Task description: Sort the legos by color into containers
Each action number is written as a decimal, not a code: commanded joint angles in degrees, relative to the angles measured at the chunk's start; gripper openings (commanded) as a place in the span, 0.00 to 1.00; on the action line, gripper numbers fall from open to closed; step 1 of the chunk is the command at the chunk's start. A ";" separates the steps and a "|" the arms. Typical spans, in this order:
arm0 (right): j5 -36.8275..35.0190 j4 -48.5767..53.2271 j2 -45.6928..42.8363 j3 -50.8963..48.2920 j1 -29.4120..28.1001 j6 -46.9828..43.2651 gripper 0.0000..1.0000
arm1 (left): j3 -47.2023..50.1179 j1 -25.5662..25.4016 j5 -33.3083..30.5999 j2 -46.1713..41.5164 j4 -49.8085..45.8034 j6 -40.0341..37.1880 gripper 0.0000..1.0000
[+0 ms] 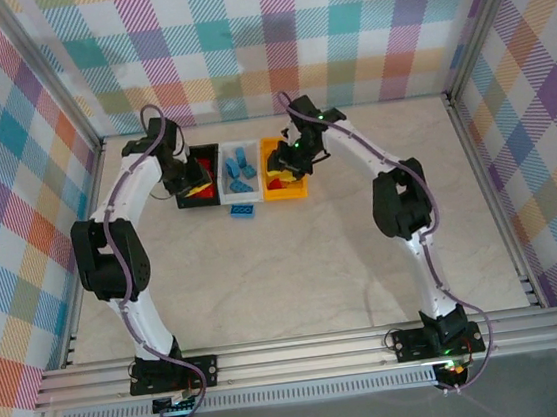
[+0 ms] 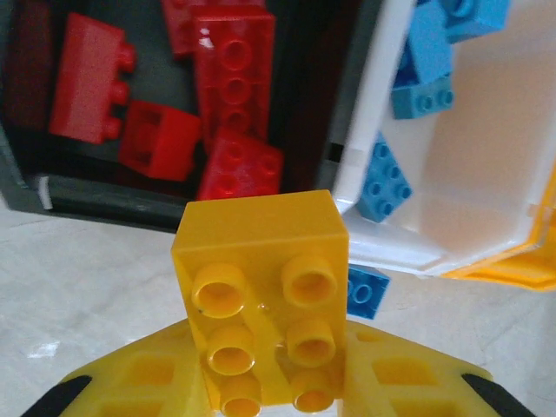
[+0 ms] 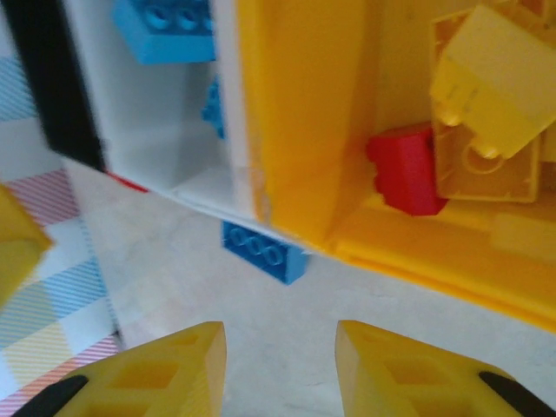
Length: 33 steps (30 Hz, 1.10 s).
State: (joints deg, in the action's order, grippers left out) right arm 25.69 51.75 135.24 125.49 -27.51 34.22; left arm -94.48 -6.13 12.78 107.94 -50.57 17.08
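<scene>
Three containers line the bench: black bin, white bin, yellow-orange bin. Left pincer, clenched on a yellow brick, hangs at the black bin's near rim. The yellow-orange bin lies two along to its right, by the released right pincer.

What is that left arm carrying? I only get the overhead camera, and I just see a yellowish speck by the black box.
Observer: The left wrist camera shows the left gripper shut on a yellow brick, studs facing the lens. The black bin of red bricks is just beyond it.
Visitor: And the other arm, has it got anything?
Observer: No. On the right wrist camera the right gripper is open and empty above the table, in front of the yellow bin.
Visitor: Is everything in that bin the right colour?
Observer: Not quite. A red brick lies in it beside the yellow ones.
</scene>
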 commanded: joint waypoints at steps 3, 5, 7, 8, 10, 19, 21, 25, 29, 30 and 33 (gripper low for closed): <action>-3.84 7.65 4.71 6.27 -1.13 -5.64 0.39 | 2.08 0.59 0.92 -2.89 0.12 -0.85 0.27; -4.46 8.79 6.23 8.54 -1.39 -6.15 0.38 | 2.34 0.87 1.08 -3.00 0.03 -0.89 0.27; -5.47 10.02 7.63 10.50 -1.44 -6.57 0.38 | 2.61 1.23 1.37 -3.23 0.03 -0.86 0.27; -5.80 10.13 7.90 10.90 -1.49 -6.62 0.38 | 2.71 1.38 1.53 -3.31 -0.09 -0.90 0.27; -6.44 9.86 8.27 10.98 -1.58 -6.84 0.38 | 3.02 1.72 1.80 -3.55 0.00 -0.88 0.27; -6.93 11.45 12.33 15.71 -1.93 -7.85 0.37 | 4.38 2.87 2.76 -4.33 0.20 -0.90 0.27; -6.67 12.00 13.50 17.32 -2.28 -8.32 0.37 | 4.72 3.18 3.00 -4.32 0.37 -0.78 0.27; -7.02 13.01 15.35 19.25 -2.81 -8.90 0.36 | 5.09 3.70 3.48 -4.36 0.63 -0.58 0.27; -8.53 13.46 15.92 19.32 -3.16 -9.17 0.31 | 4.87 3.91 3.64 -4.39 0.49 -0.56 0.27; -9.18 13.47 15.95 19.27 -3.17 -9.32 0.28 | 4.80 3.93 3.70 -4.32 0.51 -0.56 0.27; -11.06 14.05 16.11 19.27 -3.17 -9.77 0.22 | 4.70 4.02 3.75 -4.36 0.36 -0.56 0.27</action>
State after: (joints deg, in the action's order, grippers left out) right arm 17.02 63.16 149.34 143.74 -29.98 25.65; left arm -89.78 -2.74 15.55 105.67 -50.59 17.04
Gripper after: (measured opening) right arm 0.228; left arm 0.321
